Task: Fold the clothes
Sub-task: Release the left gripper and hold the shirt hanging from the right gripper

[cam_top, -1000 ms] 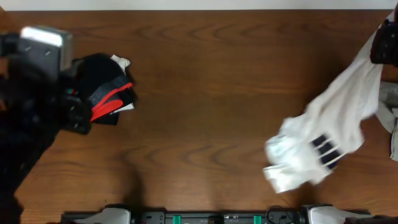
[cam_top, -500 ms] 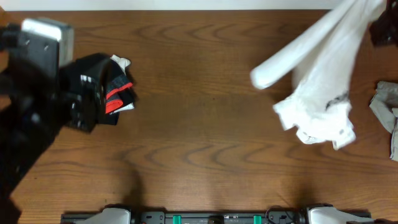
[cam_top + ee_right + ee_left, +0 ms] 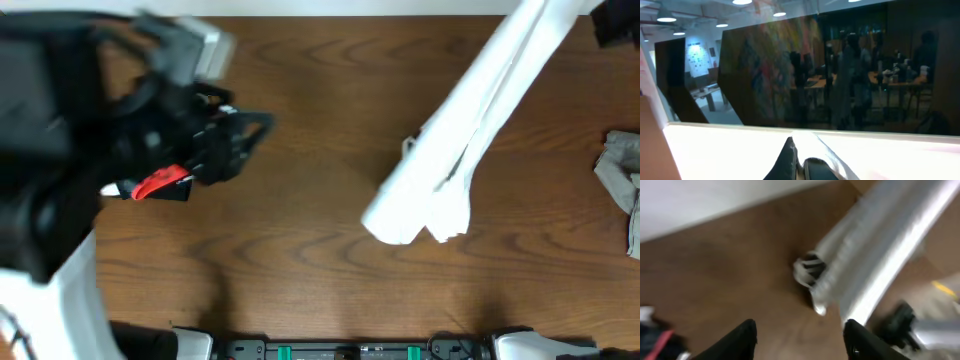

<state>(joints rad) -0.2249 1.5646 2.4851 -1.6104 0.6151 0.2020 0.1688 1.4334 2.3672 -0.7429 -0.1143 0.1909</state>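
a white t-shirt (image 3: 470, 140) hangs in a long, bunched column over the wooden worktop (image 3: 320, 260), pinched at its upper end by the jaws of the right gripper (image 3: 799, 162), which are pressed together just outside the far right corner of the overhead view. the shirt's lower end reaches toward the middle of the worktop; whether it touches the wood cannot be told from above. a patch of black print shows near that lower end in the left wrist view. the left gripper (image 3: 799, 330) is well apart from the shirt on the left side, its jaws spread with nothing between them, above the black garments with a red band (image 3: 160, 186). a small grey-beige cloth (image 3: 622, 175) lies at the right edge. the step in hand looks to be the opening one: raising the shirt so it can be spread flat. the next move likely calls for the free left jaws to cross over and take a second corner or hem, so the two arms can stretch the fabric out before any fold.
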